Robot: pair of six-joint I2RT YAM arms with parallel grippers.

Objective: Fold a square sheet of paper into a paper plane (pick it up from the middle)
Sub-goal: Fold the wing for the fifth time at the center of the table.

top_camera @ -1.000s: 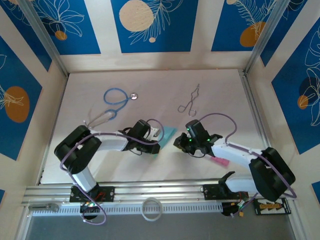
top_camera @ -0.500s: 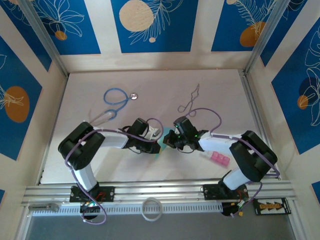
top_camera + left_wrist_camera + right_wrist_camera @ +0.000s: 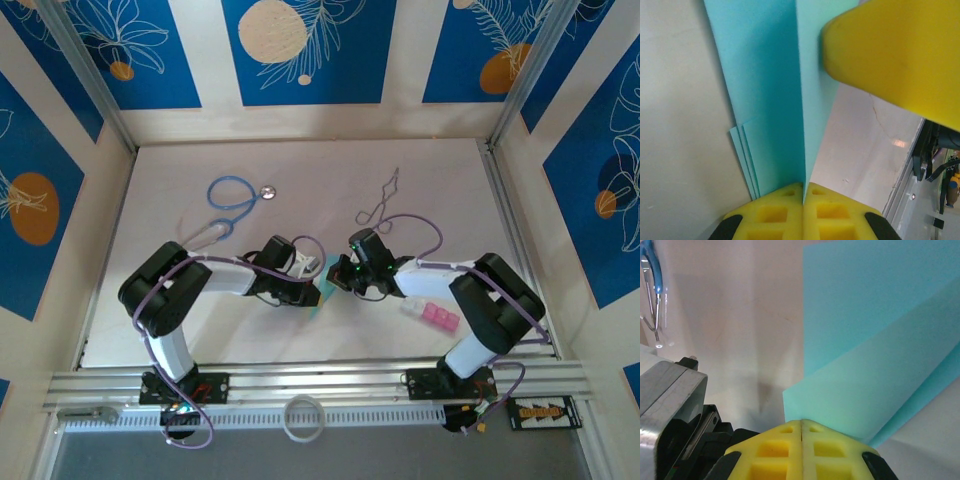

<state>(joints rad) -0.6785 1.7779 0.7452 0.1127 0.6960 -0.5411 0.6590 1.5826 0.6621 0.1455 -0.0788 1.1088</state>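
Left pincer (image 3: 803, 187), right pincer (image 3: 801, 422) on paper (image 3: 765, 75)

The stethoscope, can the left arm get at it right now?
Probably not yet. The left gripper is shut on the folded paper, so it would have to let go first. Otherwise the stethoscope lies on bare table beyond the arm, with seemingly nothing between.

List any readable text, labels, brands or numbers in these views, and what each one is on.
No legible text in any view.
On the folded turquoise paper: plain, nothing printed.
On the yellow finger pads: no marks.
On the wall panels: leaf and circle pattern, no lettering.
On the small board by the right arm's base: any markings are too small to read.
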